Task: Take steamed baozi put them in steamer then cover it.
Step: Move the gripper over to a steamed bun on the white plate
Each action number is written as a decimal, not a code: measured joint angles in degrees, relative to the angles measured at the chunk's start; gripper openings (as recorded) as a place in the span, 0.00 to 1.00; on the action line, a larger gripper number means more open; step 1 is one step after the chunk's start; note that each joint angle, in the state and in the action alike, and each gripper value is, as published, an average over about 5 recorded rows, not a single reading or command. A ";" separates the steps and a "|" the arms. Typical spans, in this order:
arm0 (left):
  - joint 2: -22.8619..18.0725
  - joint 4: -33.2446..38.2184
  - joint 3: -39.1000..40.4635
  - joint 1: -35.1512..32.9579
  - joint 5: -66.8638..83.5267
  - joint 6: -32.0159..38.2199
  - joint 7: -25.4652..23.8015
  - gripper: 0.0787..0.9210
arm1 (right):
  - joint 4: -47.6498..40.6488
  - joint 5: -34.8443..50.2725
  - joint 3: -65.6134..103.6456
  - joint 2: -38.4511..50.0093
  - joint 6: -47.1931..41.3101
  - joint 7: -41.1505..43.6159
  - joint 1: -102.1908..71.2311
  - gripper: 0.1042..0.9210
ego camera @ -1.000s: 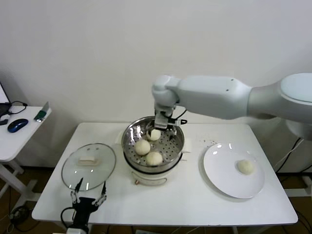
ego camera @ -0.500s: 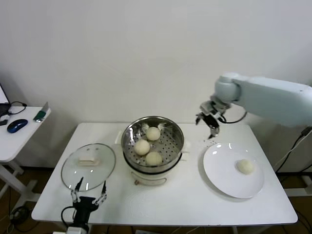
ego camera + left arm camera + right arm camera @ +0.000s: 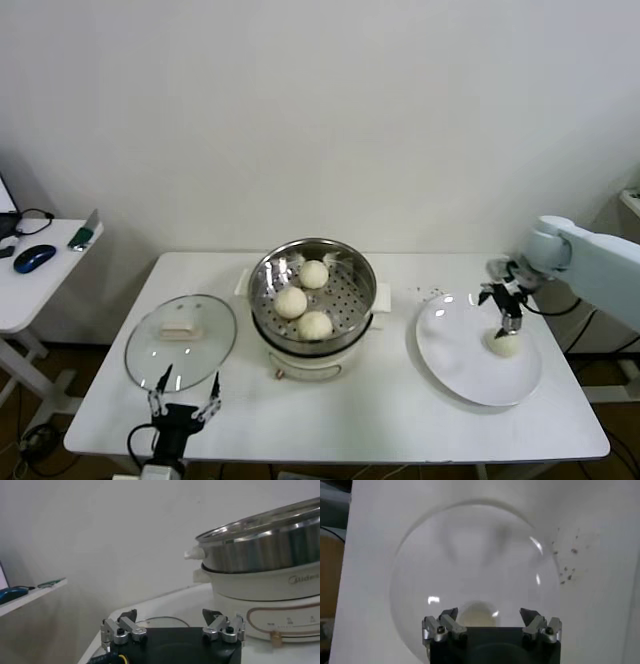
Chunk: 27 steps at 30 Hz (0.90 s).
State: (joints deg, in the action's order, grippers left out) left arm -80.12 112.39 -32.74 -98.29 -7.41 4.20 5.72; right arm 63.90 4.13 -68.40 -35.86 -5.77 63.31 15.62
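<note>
Head view: a white desk (image 3: 380, 410) against a pale wall carries, from the robot's left to its right, the cover (image 3: 181, 341), the steamer (image 3: 313, 292) and a white plate (image 3: 462, 352). The cover, a clear glass lid with a cream handle at its centre, lies flat on the desk, close beside the steamer. The steamer stands open at mid-desk; three baozi (image 3: 292, 301) rest on its perforated tray, one toward the far rim and two nearer the front. A fourth baozi (image 3: 505, 344) lies on the plate, toward its right side. Dark crumbs (image 3: 432, 293) dot the desk between steamer and plate.

The right gripper (image 3: 503, 305) hangs directly above the fourth baozi, pointing down, its fingers spread wide and holding nothing. In the right wrist view the same gripper (image 3: 491, 620) shows both fingers (image 3: 448, 621) apart, with the baozi (image 3: 476, 614) seen between them below on the plate (image 3: 440, 560); contact cannot be told.

The left gripper (image 3: 183, 394) is parked at the near desk edge, just in front of the cover, fingers wide and empty. The left wrist view shows that gripper (image 3: 172, 623) low over the desk, with the steamer (image 3: 265, 550) and its white base off to one side.

A side table (image 3: 30, 280) at far left holds a mouse (image 3: 36, 257).
</note>
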 measured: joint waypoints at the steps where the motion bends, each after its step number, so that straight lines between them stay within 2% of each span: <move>1: -0.04 -0.07 0.06 0.06 -0.13 -0.04 0.02 0.88 | -0.71 -0.61 1.00 0.07 0.07 0.03 -1.17 0.88; 27: -0.70 -0.66 0.26 -0.28 -1.71 -0.21 0.26 0.88 | -13.58 -8.79 12.45 -5.92 2.58 0.73 -11.83 0.88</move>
State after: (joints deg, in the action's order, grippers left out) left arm -80.83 111.73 -32.49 -98.57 -9.13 3.99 5.98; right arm 50.32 -4.65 -55.96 -41.78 -3.19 64.05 3.79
